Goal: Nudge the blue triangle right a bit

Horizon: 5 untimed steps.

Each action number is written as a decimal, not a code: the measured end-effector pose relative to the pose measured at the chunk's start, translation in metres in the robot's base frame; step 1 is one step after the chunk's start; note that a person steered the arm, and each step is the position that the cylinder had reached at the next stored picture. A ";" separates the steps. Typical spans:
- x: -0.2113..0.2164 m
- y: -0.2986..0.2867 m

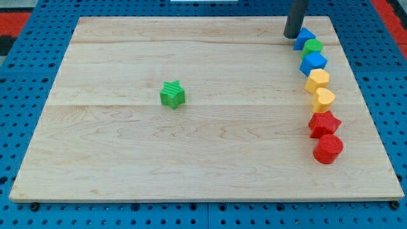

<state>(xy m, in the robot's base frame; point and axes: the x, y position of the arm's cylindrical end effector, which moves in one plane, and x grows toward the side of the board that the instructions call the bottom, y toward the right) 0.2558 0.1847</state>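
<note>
The blue triangle lies near the view's top right corner of the wooden board, at the head of a column of blocks. My tip stands just to the view's left of the blue triangle, touching or almost touching its left side. Right below the triangle sits a green round block, then a blue cube.
The column continues down the view's right side: a yellow hexagon, a yellow block, a red star and a red cylinder. A green star sits alone left of the board's middle.
</note>
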 end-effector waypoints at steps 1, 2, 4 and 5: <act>-0.001 -0.013; -0.001 -0.026; 0.013 -0.026; 0.017 -0.026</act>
<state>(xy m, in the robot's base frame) 0.2727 0.1592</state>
